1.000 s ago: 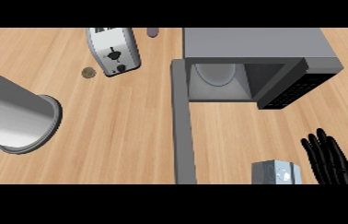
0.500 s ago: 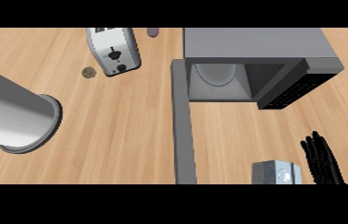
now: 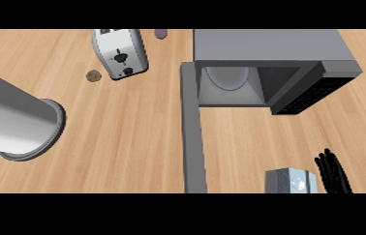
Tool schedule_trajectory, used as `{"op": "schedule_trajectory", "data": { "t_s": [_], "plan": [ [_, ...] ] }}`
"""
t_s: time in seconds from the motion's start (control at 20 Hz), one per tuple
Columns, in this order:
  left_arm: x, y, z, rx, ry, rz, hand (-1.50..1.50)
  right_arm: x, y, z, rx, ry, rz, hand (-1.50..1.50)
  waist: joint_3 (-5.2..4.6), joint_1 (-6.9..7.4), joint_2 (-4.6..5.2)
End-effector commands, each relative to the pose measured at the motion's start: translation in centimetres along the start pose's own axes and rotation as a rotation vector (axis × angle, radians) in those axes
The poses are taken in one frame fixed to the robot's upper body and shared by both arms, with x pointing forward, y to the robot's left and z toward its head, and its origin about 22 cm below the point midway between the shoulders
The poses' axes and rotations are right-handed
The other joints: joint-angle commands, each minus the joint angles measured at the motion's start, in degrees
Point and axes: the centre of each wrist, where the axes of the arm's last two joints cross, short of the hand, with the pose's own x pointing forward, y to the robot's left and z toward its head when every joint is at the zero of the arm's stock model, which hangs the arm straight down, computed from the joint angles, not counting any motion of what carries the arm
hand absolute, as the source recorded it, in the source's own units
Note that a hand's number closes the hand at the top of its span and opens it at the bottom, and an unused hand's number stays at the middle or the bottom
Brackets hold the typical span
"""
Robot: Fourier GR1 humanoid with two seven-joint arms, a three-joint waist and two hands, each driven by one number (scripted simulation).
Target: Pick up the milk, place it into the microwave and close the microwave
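Milk is the thing to move, but the biggest items come first: the wooden worktop (image 3: 129, 132) carries the grey microwave (image 3: 271, 50) at upper right, its door (image 3: 191, 132) swung wide toward the near edge and the cavity showing a pale turntable. A large metal pot (image 3: 22, 127) sits at the left edge, a toaster (image 3: 119, 52) stands at upper left, and a small brown lump (image 3: 94, 76) lies just beside it. The milk (image 3: 292, 182), a grey carton with a round cap on top, stands at the lower edge, right of the door and in front of the microwave. It should be stiff-sided and light to moderate in weight, likely smooth, so its flat side walls below the top look the best place to take hold. The right hand (image 3: 333, 173) hangs just beside the carton's right side, fingers straight and released, grasping nothing. Against the earlier frames, that hand has sunk lower toward the near edge; all else is unchanged. The left hand does not show.
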Motion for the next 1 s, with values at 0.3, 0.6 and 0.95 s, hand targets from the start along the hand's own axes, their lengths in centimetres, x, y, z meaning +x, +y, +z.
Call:
{"op": "schedule_trajectory", "data": {
  "t_s": [0.3, 0.6, 0.95],
  "plan": [
    [0.3, -1.1, -0.1, -0.004, -0.013, -0.006, -1.50, -5.5, 0.2, -0.7, 0.034, -0.009, 0.006, -1.50, 0.00, 0.03, 0.05],
    [-0.8, 0.7, 1.5, 0.001, 0.002, -0.007, -1.50, -8.0, 1.2, -0.8, -0.004, 0.000, 0.041, -1.50, 0.00, 0.22, 0.03],
    [-1.6, -0.7, 0.0, -0.005, -0.007, -0.008, -1.50, -10.2, 0.5, -3.4, 0.040, -0.001, 0.049, -1.50, 0.00, 0.04, 0.10]
  ]
}}
